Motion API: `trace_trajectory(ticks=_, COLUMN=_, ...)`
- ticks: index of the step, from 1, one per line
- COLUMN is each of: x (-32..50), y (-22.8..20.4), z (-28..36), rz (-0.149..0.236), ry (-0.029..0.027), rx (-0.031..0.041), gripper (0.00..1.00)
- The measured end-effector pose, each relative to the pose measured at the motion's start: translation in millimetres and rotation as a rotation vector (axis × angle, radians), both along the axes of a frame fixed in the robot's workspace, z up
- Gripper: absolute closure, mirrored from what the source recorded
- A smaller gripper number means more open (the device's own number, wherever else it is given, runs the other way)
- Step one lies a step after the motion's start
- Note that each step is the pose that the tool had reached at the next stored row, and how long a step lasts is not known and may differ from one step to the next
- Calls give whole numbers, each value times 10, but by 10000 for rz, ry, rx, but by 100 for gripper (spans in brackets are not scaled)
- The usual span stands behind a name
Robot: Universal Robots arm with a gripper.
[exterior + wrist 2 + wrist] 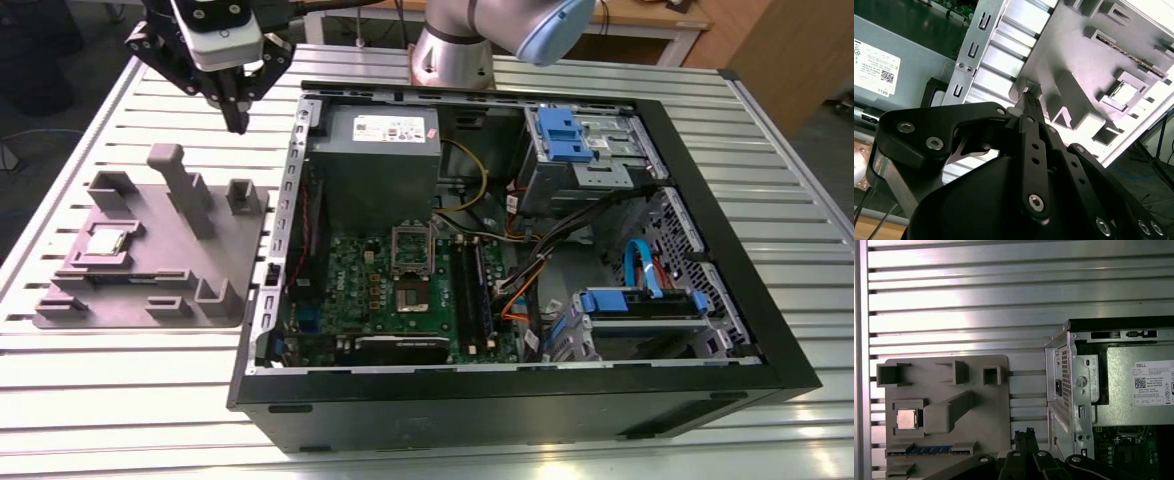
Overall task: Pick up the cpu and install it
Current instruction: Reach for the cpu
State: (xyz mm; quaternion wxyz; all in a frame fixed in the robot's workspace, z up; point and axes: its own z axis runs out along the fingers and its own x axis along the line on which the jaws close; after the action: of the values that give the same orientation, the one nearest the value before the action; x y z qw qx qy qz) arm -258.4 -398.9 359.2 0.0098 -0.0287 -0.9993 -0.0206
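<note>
**Gripper** [239, 118]: I logged its two black fingers brought together tip to tip. No gap showed between them in the exterior view or in both wrist views, and nothing was held between them. It hung in the air over the slatted metal table [134, 400] and touched nothing. It sat above the strip of table between the far end of the grey fixture tray [150, 292] and the nearest corner of the open computer case [534, 405].

**Cpu** [107, 243]: a small square chip with a bright metal top. It lay flat in a square recess of the tray, toward the exterior view's left. I noted it well apart from the gripper, with the tray's tall post [180, 185] standing between them. In the first wrist view the cpu [906, 418] sat level in its recess, and in the second wrist view it [1124, 93] caught the light.

**Computer case**: laid on its side with the panel off, just beside the tray on the exterior view's right.
- **Power supply** [380, 150]: a grey box at the end of the case nearest the gripper.
- **Motherboard** [350, 300]: green, lying past the power supply.
- **Socket** [411, 297]: near the middle of the board.

**Arm's base** [454, 50]: stood on the table behind the case.
</note>
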Motion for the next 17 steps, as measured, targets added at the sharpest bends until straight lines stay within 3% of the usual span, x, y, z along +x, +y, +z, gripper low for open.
trace_trajectory(ticks=17, x=-72, y=0, z=-6, rz=0, ry=1, rx=-1, gripper=90)
